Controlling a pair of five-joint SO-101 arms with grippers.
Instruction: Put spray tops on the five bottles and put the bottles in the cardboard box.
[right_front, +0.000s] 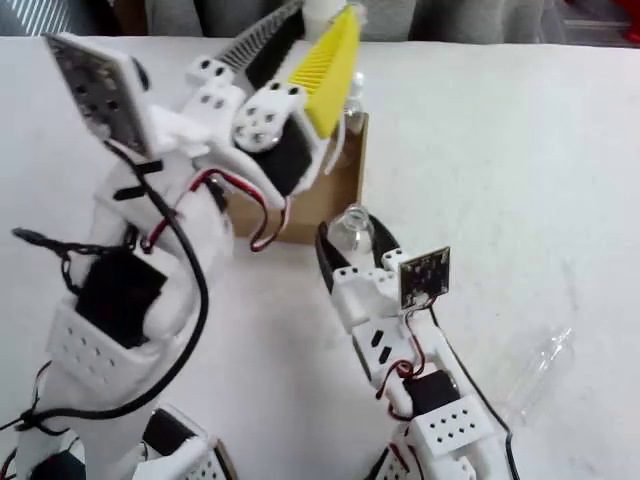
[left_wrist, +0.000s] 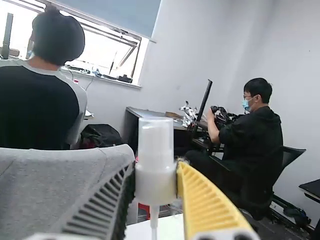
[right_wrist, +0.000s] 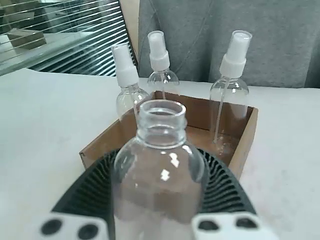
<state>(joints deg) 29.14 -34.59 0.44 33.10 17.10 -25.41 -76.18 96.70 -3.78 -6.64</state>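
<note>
My left gripper (right_front: 305, 28), with one yellow and one black ribbed finger, is shut on a white spray top (left_wrist: 155, 160), held high above the far side of the cardboard box (right_front: 322, 206). The top's thin tube hangs down. My right gripper (right_front: 352, 242) is shut on a clear bottle (right_wrist: 160, 165) with a bare neck, upright just in front of the box's near wall. Inside the box (right_wrist: 246, 144) stand three clear bottles with white spray tops (right_wrist: 129, 85) (right_wrist: 161, 65) (right_wrist: 231, 90). Another clear bottle (right_front: 536, 374) without a top lies on the table at the right.
The white table (right_front: 520, 160) stretches open to the right of the box. My left arm's body (right_front: 130, 290) and its cables take up the left side. People sit in the room behind.
</note>
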